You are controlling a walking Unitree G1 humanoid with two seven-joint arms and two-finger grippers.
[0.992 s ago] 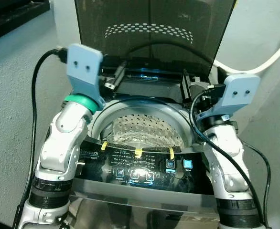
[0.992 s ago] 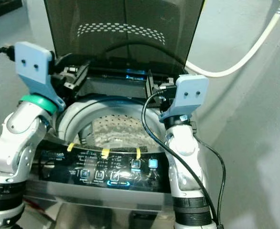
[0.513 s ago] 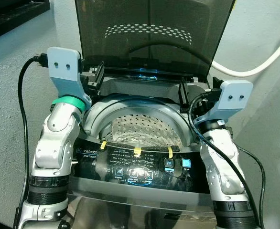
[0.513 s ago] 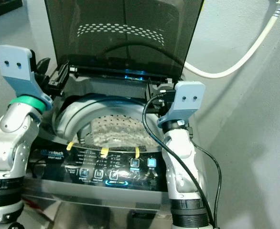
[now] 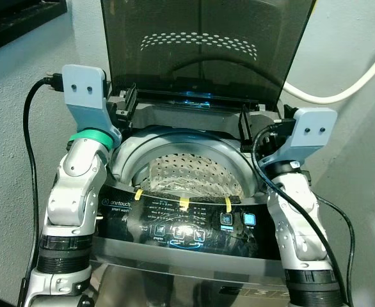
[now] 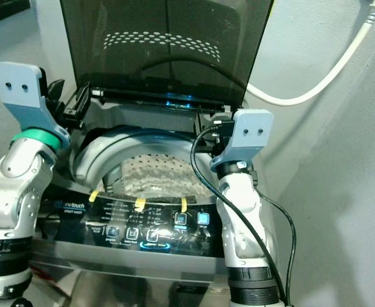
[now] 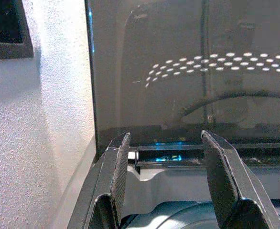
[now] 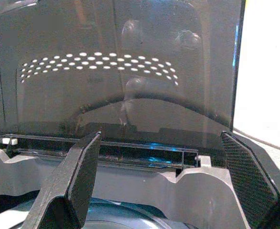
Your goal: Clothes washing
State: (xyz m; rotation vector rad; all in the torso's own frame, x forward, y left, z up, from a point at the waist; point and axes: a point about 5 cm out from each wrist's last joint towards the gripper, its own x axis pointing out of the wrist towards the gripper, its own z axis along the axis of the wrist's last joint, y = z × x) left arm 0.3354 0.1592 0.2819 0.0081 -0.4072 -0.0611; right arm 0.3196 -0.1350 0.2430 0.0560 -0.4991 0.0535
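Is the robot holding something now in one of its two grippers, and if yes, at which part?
Nothing is held. The left gripper and right gripper are both open over the washing machine, with nothing between their fingers.

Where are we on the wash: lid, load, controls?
Done: the lid stands open, and the control panel is lit. In hand: nothing; the left gripper and right gripper are both open, one at each side of the opening, pointing at the lid. Left: the perforated drum shows bare metal and no clothes in the visible part, so loading, closing and starting appear to remain.
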